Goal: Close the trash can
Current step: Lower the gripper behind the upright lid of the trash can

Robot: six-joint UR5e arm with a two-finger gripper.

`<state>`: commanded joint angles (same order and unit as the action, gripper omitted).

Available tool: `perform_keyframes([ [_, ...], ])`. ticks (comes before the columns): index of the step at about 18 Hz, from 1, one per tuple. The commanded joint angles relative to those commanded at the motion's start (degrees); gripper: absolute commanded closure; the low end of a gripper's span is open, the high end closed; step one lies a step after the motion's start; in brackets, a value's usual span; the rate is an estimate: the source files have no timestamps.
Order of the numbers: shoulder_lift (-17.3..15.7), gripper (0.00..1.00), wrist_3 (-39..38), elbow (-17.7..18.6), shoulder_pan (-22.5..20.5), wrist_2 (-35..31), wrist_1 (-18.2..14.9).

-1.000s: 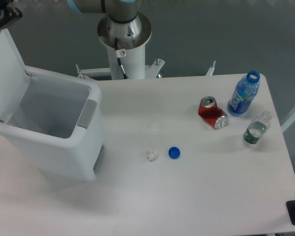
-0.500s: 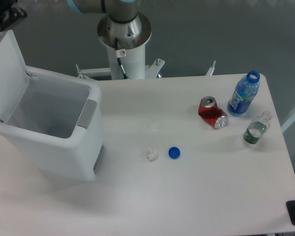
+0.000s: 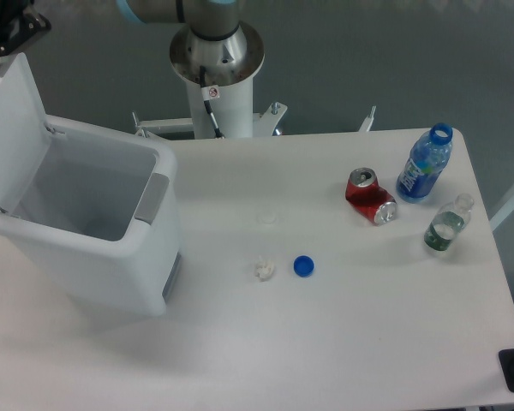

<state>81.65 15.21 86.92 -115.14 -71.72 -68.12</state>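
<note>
The trash can [image 3: 103, 248] is a large white boxy bin at the left of the table, with a grey latch tab [image 3: 152, 199] on its front rim. Its flat white lid [image 3: 15, 120] stands raised on the left side and the inside shows. My gripper [image 3: 7, 27] is a dark shape at the top left corner, right behind the lid's upper edge. Most of it is cut off by the frame, so its fingers cannot be made out.
A crushed red soda can [image 3: 370, 197], a blue bottle [image 3: 425, 164] and a clear bottle [image 3: 446, 224] stand at the right. A blue cap [image 3: 304, 266] and a small white scrap [image 3: 264, 270] lie mid-table. The arm's base [image 3: 216, 60] stands behind the table.
The gripper has shifted slightly right behind the lid's top edge. The lid has tipped a little toward the bin opening.
</note>
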Motion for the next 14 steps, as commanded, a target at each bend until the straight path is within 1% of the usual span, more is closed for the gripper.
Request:
perform_keyframes([
  [14, -0.2, 0.98, 0.0, 0.1, -1.8, -0.3, -0.1],
])
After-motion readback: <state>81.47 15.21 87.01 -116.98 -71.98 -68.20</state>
